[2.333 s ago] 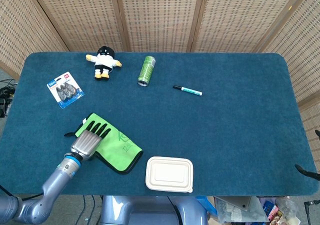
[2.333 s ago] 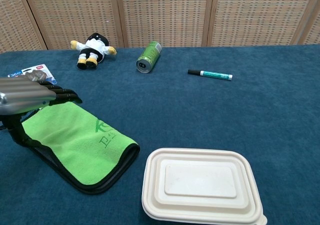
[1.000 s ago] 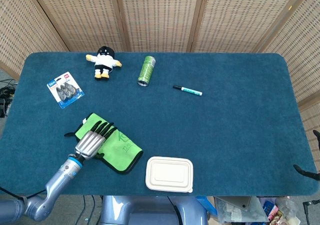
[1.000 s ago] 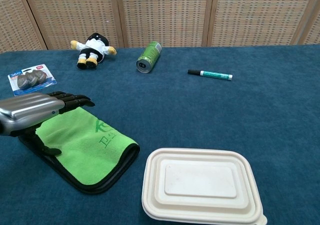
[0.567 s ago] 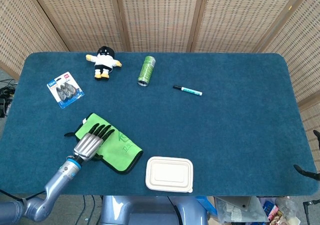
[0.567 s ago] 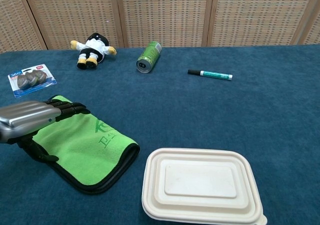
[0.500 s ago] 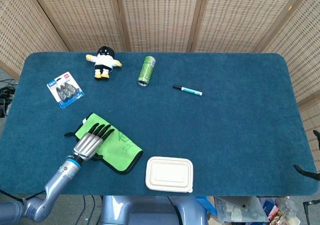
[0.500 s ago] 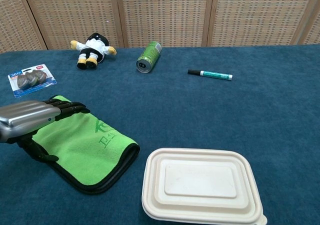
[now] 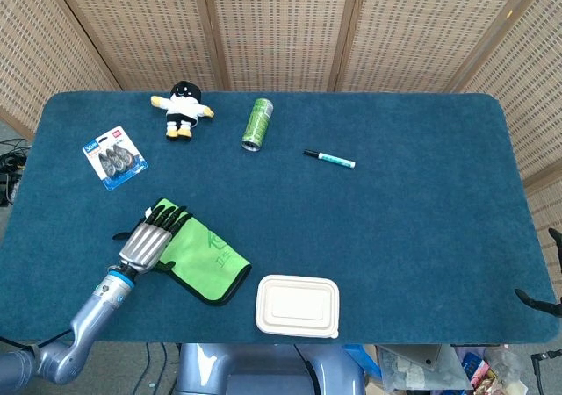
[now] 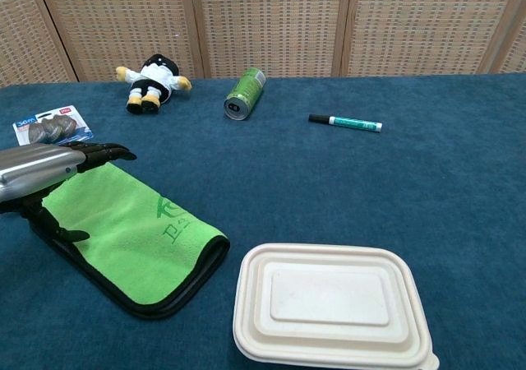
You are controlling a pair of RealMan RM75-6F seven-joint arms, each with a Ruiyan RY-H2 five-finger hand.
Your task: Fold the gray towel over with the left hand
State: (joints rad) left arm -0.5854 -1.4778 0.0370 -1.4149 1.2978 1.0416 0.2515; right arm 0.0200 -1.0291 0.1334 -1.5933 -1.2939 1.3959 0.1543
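Left hand — fingers spread — over folded towel

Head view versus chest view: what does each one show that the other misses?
Only the head view shows the left forearm and the table's near edge. Only the chest view shows the dark layer under the green towel edge-on. Both show the left hand over the towel's left end, the lidded container, plush toy, can, marker and blister pack.
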